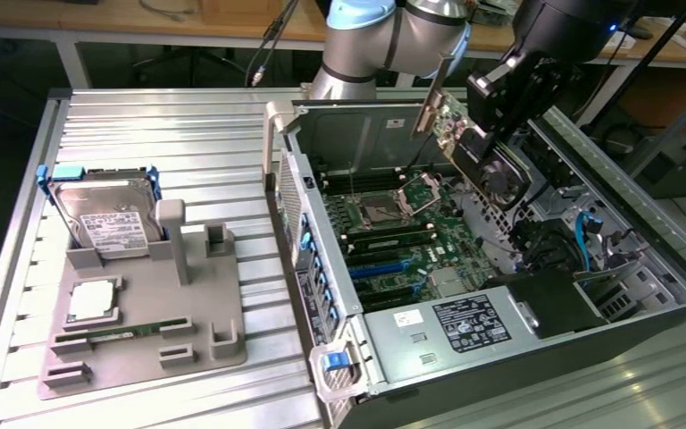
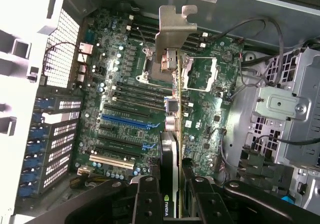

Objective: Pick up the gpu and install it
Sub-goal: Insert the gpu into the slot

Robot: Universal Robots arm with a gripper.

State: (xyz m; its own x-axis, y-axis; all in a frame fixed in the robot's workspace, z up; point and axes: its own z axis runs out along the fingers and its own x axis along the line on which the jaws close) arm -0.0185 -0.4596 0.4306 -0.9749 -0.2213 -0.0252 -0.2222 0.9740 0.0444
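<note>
My gripper (image 1: pixel 488 136) is shut on the gpu (image 1: pixel 453 125), a dark green card with a silvery metal bracket (image 1: pixel 429 109). The card hangs tilted in the air above the open computer case (image 1: pixel 319 268), over the back part of the motherboard (image 1: pixel 397 241). In the wrist view the gpu (image 2: pixel 171 144) shows edge-on between my two black fingers (image 2: pixel 147 199), its bracket (image 2: pixel 172 34) pointing away from the camera. Below it lie the motherboard's processor socket (image 2: pixel 195 74) and the blue and white expansion slots (image 2: pixel 125 121). The card touches no slot.
On the exterior view's left, a grey fixture (image 1: pixel 140 357) carries a silver hard drive (image 1: pixel 104 219), a processor (image 1: pixel 90 302) and a memory stick (image 1: pixel 122 331). Inside the case are a silvery-grey power supply (image 1: pixel 468 326), drive cages and blue cables (image 1: pixel 588 237). The case walls stand around the motherboard.
</note>
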